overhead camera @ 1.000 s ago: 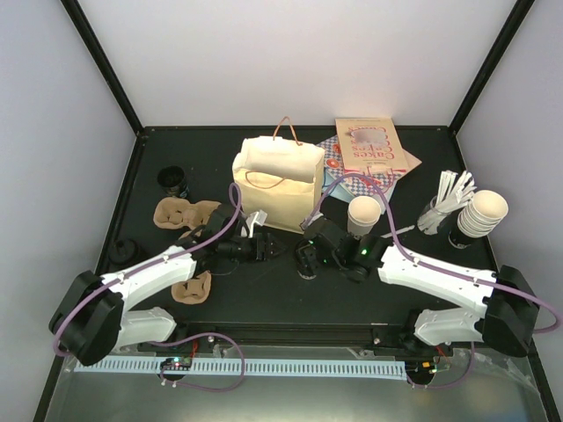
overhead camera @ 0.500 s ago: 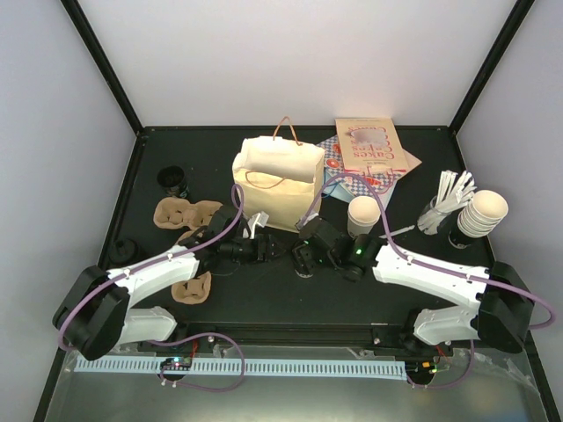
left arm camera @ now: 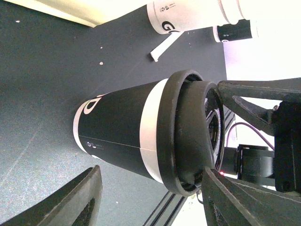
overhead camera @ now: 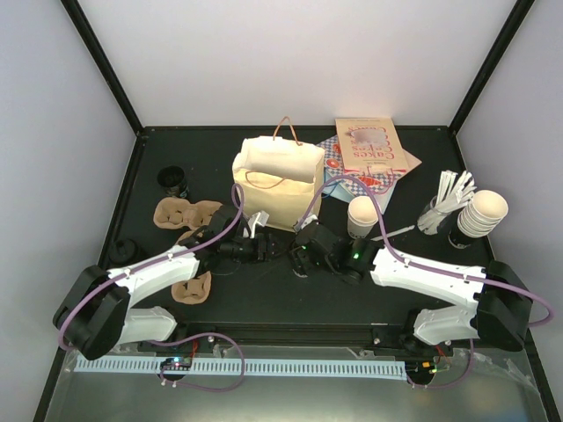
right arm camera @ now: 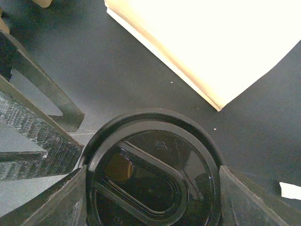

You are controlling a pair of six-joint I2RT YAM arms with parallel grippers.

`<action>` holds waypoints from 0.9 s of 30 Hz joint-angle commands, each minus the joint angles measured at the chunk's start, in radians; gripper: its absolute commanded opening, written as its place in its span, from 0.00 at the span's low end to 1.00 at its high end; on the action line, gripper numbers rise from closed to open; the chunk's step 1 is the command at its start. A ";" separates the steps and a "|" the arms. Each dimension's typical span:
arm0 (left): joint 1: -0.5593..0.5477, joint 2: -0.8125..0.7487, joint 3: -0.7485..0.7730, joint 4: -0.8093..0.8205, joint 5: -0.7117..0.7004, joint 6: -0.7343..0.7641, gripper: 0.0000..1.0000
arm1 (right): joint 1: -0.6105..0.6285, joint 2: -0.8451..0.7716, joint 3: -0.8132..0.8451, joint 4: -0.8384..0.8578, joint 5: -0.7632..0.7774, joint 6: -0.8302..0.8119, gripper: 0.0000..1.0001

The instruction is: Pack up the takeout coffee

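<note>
The takeout coffee [overhead camera: 300, 266] is a small cup with a dark printed wall, a white band and a round black lid. It stands on the black table in front of the tan paper bag [overhead camera: 277, 180]. My right gripper [overhead camera: 304, 254] reaches down over it. In the right wrist view its fingers press both sides of the lid [right arm camera: 155, 179]. My left gripper [overhead camera: 274, 250] sits just left of the cup, open. In the left wrist view the coffee [left arm camera: 127, 136] lies just beyond the spread fingers [left arm camera: 89, 197].
Brown cup carriers [overhead camera: 185, 214] [overhead camera: 193, 288] lie on the left. A lidless cream cup [overhead camera: 363, 214] stands right of the bag, and a cup stack [overhead camera: 484, 214] and a stick holder [overhead camera: 444, 207] stand farther right. Printed packaging [overhead camera: 369, 149] lies behind. A black lid [overhead camera: 173, 180] is at far left.
My right gripper has shifted slightly left with the coffee, closer to the left gripper. The left arm has hardly moved.
</note>
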 commanded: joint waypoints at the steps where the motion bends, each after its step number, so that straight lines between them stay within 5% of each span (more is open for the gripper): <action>1: -0.008 0.014 0.005 0.038 0.019 -0.004 0.60 | 0.018 0.070 -0.089 -0.163 -0.056 0.036 0.67; 27: -0.006 -0.001 0.019 0.009 0.004 0.020 0.59 | 0.061 0.025 -0.113 -0.092 -0.189 -0.012 0.66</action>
